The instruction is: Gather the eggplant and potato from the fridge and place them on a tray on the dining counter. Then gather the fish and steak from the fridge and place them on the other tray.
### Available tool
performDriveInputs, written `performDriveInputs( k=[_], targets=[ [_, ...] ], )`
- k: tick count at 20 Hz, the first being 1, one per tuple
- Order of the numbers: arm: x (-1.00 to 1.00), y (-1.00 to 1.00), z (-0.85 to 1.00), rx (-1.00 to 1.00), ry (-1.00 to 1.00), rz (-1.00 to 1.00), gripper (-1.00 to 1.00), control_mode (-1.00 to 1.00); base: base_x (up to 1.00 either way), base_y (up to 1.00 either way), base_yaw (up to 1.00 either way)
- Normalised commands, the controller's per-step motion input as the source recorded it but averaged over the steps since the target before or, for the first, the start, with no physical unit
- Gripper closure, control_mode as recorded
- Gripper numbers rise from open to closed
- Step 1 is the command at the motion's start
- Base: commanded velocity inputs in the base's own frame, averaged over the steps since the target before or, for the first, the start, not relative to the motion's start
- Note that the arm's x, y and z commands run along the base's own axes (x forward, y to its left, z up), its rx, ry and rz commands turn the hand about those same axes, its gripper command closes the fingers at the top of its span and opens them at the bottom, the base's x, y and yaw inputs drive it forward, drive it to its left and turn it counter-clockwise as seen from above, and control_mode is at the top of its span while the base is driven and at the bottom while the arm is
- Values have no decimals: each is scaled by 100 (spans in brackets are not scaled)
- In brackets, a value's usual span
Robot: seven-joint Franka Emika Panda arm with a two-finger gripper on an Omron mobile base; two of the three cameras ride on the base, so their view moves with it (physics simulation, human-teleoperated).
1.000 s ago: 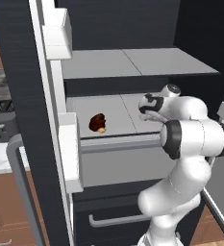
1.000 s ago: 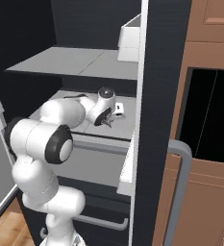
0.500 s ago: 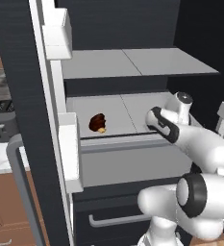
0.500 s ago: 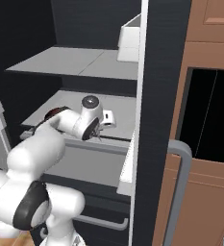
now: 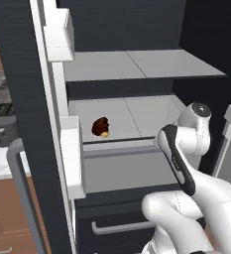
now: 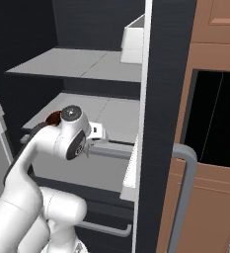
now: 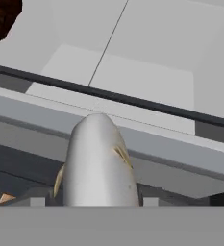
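Gripper pinches the fish at the bottom centre of the hand view, its silvery body sticking up between the jaws just outside the fridge shelf edge. At the upper left sits the steak, on the shelf. Judging by this, the fish is mid-transfer, with the steak left to fetch.

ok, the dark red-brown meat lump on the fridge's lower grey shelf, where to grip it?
I'd pinch the dark red-brown meat lump across its rounded middle, from the open front, angled down: it lies low near the lower grey shelf's front edge, with the upper grey shelf overhead.
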Motion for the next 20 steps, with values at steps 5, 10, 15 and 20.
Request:
performDriveInputs(
  k=[5, 10, 15, 20],
  targets=[
    [-93, 4, 0, -2, 0, -22, 100, -100, 0, 0, 0],
    [-58, 0, 0, -1, -3, -17, 100, -100, 0, 0, 0],
    [-22, 0, 0, 0, 0, -5, 100, 100, -25, 0, 0],
    [0, 0, 0, 0, 0, 0, 100, 100, -91, 0, 0]
  ],
)
